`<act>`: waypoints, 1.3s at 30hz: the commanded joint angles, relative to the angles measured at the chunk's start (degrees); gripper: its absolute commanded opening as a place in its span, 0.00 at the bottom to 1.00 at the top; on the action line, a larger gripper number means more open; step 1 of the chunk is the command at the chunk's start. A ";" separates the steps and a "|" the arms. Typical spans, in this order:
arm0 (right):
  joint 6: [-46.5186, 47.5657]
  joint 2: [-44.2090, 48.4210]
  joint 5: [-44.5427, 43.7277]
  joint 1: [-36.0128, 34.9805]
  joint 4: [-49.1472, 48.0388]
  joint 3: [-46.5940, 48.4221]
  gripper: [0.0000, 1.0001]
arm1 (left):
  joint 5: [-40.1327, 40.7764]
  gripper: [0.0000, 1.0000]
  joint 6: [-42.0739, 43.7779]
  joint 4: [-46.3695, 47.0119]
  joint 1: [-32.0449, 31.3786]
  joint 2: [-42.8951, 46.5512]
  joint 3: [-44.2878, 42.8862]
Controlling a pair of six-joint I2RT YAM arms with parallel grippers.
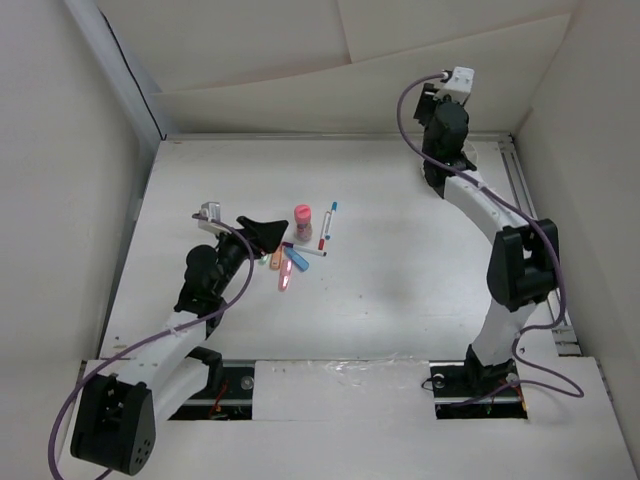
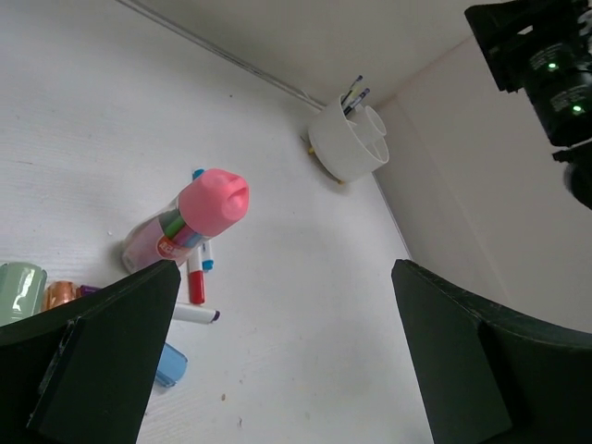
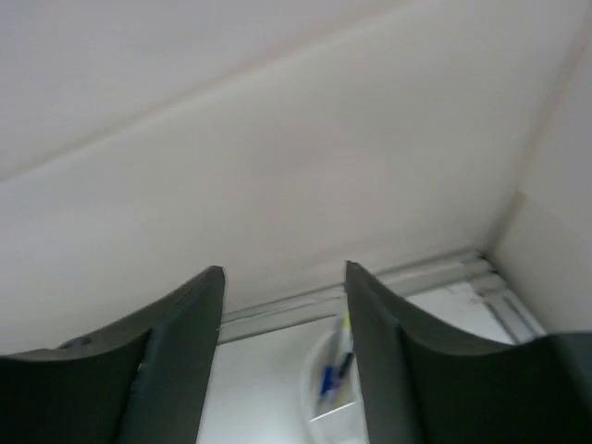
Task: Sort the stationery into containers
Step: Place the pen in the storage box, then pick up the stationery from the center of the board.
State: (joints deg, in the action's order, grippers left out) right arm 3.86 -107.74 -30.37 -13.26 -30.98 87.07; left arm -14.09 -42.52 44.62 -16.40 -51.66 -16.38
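Bare white tabletop (image 1: 400,270): open passage from centre cluster to far right corner; obstacles: upright pink-capped clear bottle (image 2: 199,217) ahead of the wide-parted left gripper (image 2: 285,273), thin pens (image 2: 196,282) lying at its base, black-and-white right arm (image 1: 450,150) above the round white plastic cup (image 2: 350,139).

The white table (image 1: 400,300) carries one cluster of stationery left of centre. It comprises an upright pink-capped bottle (image 1: 302,222), two thin pens (image 1: 328,226) just beside it toward the right edge, a white pen (image 1: 306,250), and toward the near edge a green highlighter (image 2: 18,289), orange highlighter (image 1: 275,258), blue highlighter (image 1: 296,261) and pink highlighter (image 1: 285,279). A round white cup (image 2: 347,141) holding pens stands near the far right corner, well apart from the cluster.
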 commanded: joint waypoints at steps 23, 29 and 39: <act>-4.12 11.18 27.47 -32.80 31.94 -13.60 0.99 | 8.64 1.00 2.53 -13.16 -0.03 16.68 -1.64; -4.12 3.87 23.43 -33.41 33.18 -7.88 0.97 | 8.64 1.00 2.53 -13.16 -0.03 16.68 -1.64; -4.65 -2.65 23.43 -33.41 33.79 -1.38 0.85 | 8.11 1.00 2.01 -12.63 -0.03 15.62 -1.64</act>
State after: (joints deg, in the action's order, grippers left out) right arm -0.89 -110.39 -5.85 -46.19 3.66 81.76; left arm -5.72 -40.91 30.00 -16.40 -35.90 -16.38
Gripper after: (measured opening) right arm 0.857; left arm 0.997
